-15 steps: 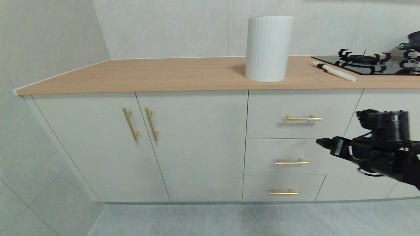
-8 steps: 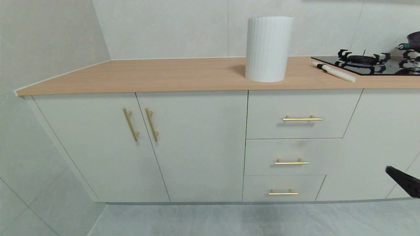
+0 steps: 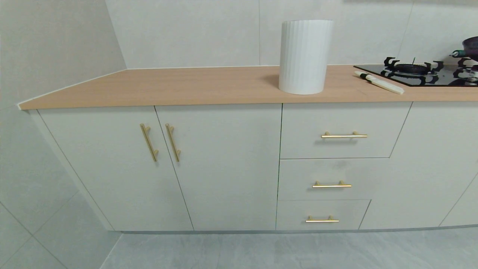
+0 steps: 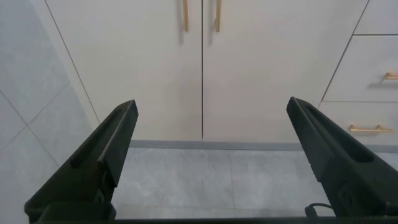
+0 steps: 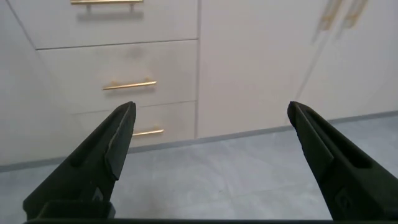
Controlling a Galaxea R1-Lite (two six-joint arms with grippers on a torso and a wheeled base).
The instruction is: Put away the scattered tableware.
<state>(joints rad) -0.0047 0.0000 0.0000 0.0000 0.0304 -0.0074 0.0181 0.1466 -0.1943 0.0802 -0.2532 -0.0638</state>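
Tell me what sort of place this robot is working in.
A kitchen, most likely. A gas hob with black pan supports is set into a wooden countertop. Below the top run pale cabinet doors and a stack of drawers with brass bar handles.

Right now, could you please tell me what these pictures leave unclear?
White ribbed container, head view: its own wall hides any contents.
Slim white utensil, head view: too small to identify.
Dark pot, head view: cut off by the right edge.
Drawers, every view: shut fronts hide insides.
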